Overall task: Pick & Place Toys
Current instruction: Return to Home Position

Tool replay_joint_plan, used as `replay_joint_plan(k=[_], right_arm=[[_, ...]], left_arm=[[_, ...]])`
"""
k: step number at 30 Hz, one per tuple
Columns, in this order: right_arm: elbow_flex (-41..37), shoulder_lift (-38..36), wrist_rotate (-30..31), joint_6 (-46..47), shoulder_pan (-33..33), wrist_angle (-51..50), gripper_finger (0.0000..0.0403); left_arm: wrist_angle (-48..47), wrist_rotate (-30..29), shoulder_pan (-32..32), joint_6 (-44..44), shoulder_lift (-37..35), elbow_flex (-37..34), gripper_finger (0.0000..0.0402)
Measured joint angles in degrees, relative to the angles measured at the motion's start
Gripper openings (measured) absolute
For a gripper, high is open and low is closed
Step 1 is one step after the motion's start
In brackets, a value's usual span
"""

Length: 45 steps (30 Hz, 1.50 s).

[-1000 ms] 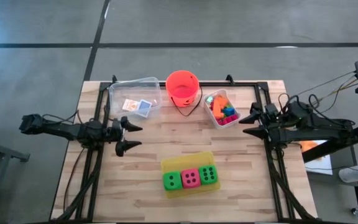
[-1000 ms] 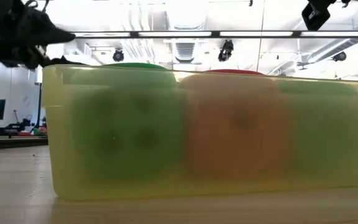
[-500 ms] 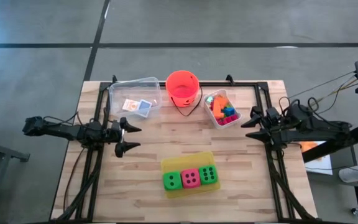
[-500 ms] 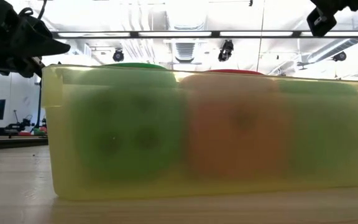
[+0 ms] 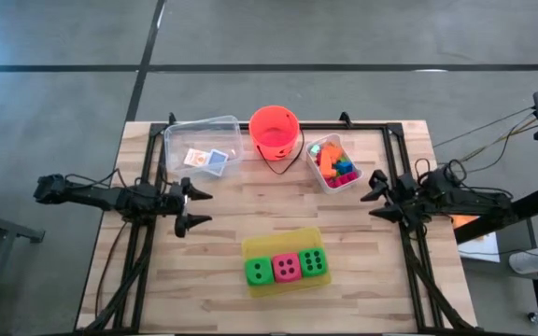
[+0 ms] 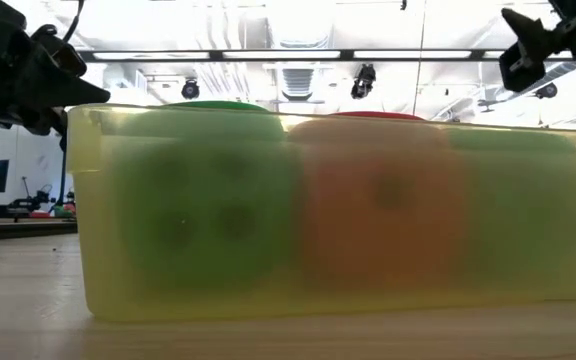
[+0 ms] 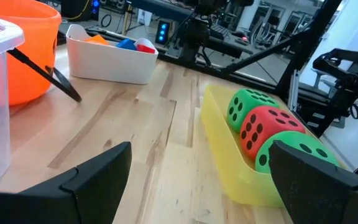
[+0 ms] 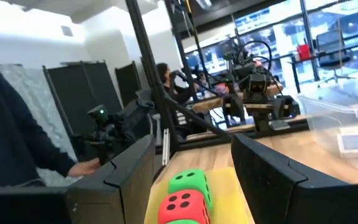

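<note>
Two green foam dice [image 5: 258,272] [image 5: 313,262] and a pink die [image 5: 286,267] sit in a row in the flat yellow tray [image 5: 283,241] near the table's front. The left wrist view shows them too [image 7: 269,127], and so does the right wrist view [image 8: 188,182]. Two small cards [image 5: 205,159] lie in a clear tub. Coloured bricks [image 5: 334,163] fill a white bin. My left gripper [image 5: 192,207] is open and empty, left of the tray. My right gripper [image 5: 377,198] is open and empty, right of the white bin.
The orange-red bucket [image 5: 275,131] stands at the far middle, between the clear tub [image 5: 202,147] and the white bin [image 5: 332,177]. Bare wood lies between the grippers and the tray. A person's dark sleeve [image 8: 5,137] and hand [image 8: 86,165] show beyond the table.
My right gripper has moved toward the table's near edge and come down a little, staying open. My left gripper has sunk slightly. The dice and the tray have not moved.
</note>
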Motion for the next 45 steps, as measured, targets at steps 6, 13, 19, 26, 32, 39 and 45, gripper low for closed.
replay_joint_plan(k=[6, 13, 19, 26, 32, 39, 45], right_arm=[[-4.7, 0.4, -1.6, -2.4, 0.0, 6.9, 0.0207], [-6.7, 0.5, 0.5, -6.7, 0.0, 10.8, 0.0207], [-6.7, 0.7, 1.2, -4.4, 0.0, 10.2, 0.0207], [-6.7, 0.9, 1.2, -4.4, 0.0, 10.2, 0.0207], [-6.7, 0.9, 1.2, -4.4, 0.0, 10.2, 0.0207], [-6.7, 0.9, 1.1, -4.4, 0.0, 10.1, 0.0207], [-6.7, 0.9, 1.1, -4.4, 0.0, 10.1, 0.0207]], left_arm=[[0.0, 0.0, 0.0, 0.0, 0.0, 0.0, 0.0365], [0.0, 0.0, 0.0, 0.0, 0.0, 0.0, 0.0365], [0.0, 0.0, 0.0, 0.0, 0.0, 0.0, 0.0365], [0.0, 0.0, 0.0, 0.0, 0.0, 0.0, 0.0365], [0.0, 0.0, 0.0, 0.0, 0.0, 0.0, 0.0365], [0.0, 0.0, 0.0, 0.0, 0.0, -0.1, 0.0365], [0.0, 0.0, 0.0, 0.0, 0.0, -0.1, 0.0365]])
